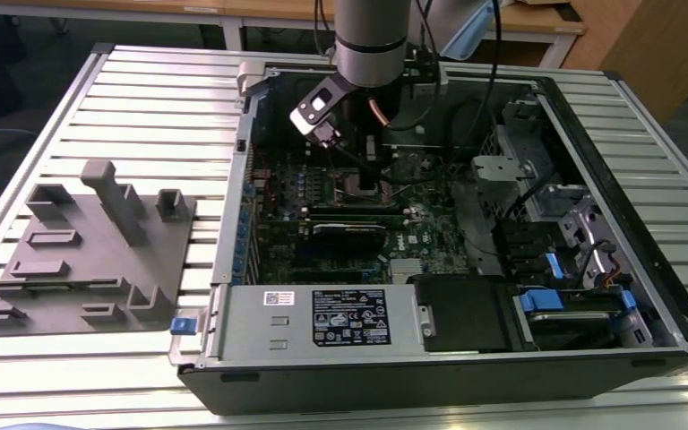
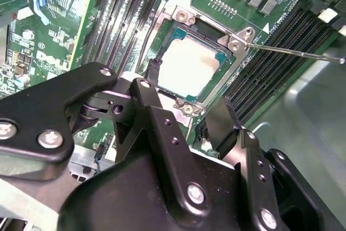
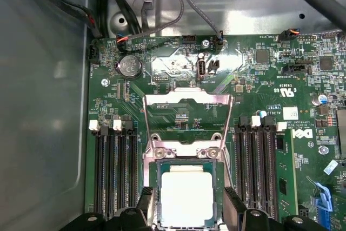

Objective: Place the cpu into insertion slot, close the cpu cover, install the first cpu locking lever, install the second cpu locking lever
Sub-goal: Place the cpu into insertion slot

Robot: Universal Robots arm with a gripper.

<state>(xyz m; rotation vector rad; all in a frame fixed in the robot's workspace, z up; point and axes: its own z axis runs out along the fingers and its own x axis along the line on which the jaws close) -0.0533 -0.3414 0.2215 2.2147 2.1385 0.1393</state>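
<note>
The cpu (image 3: 186,187) is a silver-topped square lying flat in the insertion slot (image 3: 152,179), and it shows again as the cpu (image 2: 189,64) in the second wrist view. My gripper (image 3: 189,197) is open. Its black fingers (image 2: 220,117) stand on two opposite sides of the socket, wider apart than the chip. The cpu cover (image 3: 186,100), a silver frame with a window, is swung open away from the socket. A thin locking lever (image 2: 303,52) sticks out free to one side. In the exterior view the gripper (image 1: 368,175) reaches down into the computer case.
Black memory slots (image 3: 113,166) flank the socket on both sides. The case wall (image 3: 43,106) is close by. Cables (image 3: 162,9) hang beyond the cover. A grey fixture block (image 1: 81,242) lies on the slatted table at the exterior view's left. The power supply (image 1: 320,318) fills the case's near edge.
</note>
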